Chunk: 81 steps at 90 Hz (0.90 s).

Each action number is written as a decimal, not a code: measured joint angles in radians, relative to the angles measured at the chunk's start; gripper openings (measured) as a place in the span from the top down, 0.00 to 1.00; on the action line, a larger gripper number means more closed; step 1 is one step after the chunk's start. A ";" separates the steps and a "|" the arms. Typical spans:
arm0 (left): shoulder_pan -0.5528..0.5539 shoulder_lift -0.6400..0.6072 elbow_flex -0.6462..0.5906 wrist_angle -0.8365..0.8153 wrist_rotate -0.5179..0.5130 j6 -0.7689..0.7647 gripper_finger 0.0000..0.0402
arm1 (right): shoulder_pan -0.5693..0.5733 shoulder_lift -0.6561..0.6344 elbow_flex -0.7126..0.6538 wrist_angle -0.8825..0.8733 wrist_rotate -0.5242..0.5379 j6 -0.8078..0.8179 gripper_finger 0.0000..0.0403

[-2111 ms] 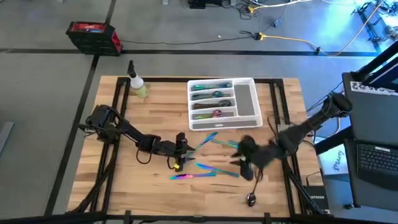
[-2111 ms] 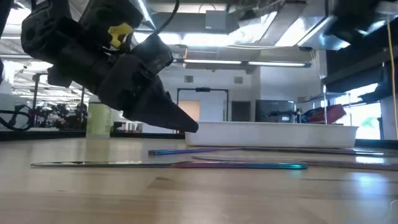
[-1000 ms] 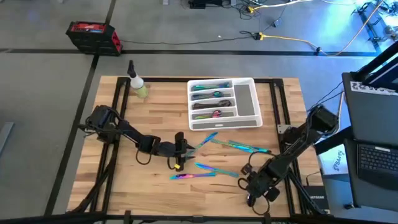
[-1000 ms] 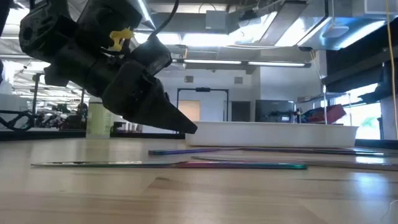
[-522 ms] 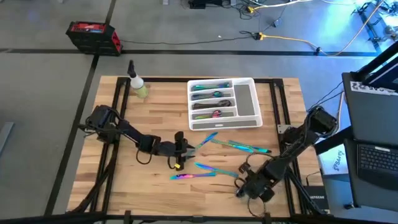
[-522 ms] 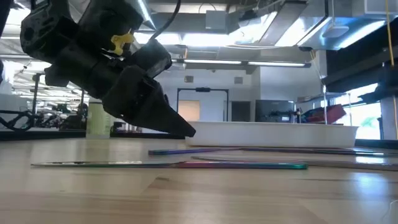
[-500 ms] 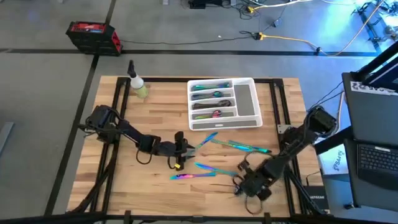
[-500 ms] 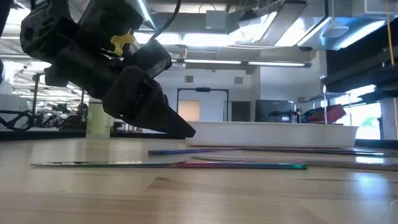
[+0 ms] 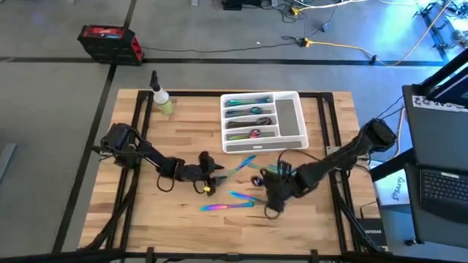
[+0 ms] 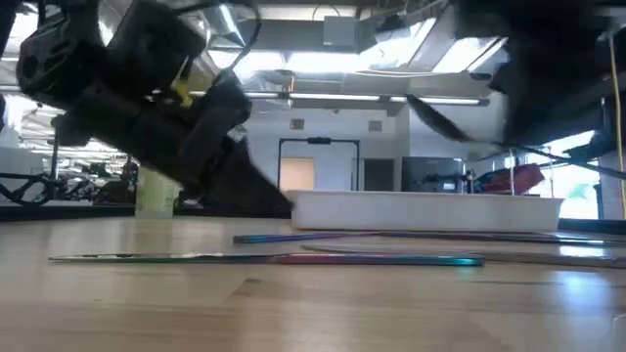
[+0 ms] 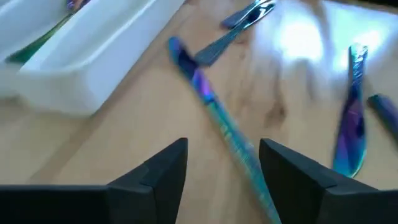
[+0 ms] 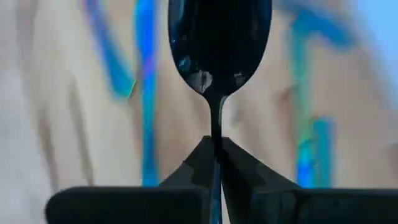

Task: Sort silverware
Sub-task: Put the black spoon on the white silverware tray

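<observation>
On the wooden counter (image 9: 146, 212), we see our 2 dark arms working below a white compartmented tray (image 9: 290, 117) that already holds several rainbow pieces. Our right gripper (image 12: 214, 163) is clamped on the neck of a dark spoon (image 12: 219, 43), bowl pointing away from the wrist, and hangs over the loose silverware near the counter's middle. Our left gripper (image 11: 222, 162) hovers low with its fingers parted to a middling gap, straddling an iridescent knife (image 11: 214, 121) lying just beside the tray's near wall. More rainbow pieces (image 9: 227, 207) lie scattered between the 2 arms. A small spray bottle (image 9: 161, 98) stands at the far left corner. We judge these pieces light, stiff and slick, lying flat on the wood, so a pinch across the slim handle near its middle seems safest against slipping or pivoting.
</observation>
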 joint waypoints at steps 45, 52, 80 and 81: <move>0.039 -0.210 -0.146 0.206 0.105 0.220 0.54 | -0.345 -0.032 0.060 0.421 0.289 0.212 1.00; 0.058 -0.230 -0.145 0.206 0.115 0.280 0.54 | -0.385 -0.032 0.039 0.529 0.369 0.251 1.00; 0.192 -0.237 -0.084 0.115 0.156 0.173 0.49 | -0.412 0.006 0.013 0.753 0.544 0.256 1.00; 0.197 -0.237 -0.082 0.113 0.161 0.173 0.48 | -0.410 0.006 0.013 0.754 0.555 0.256 1.00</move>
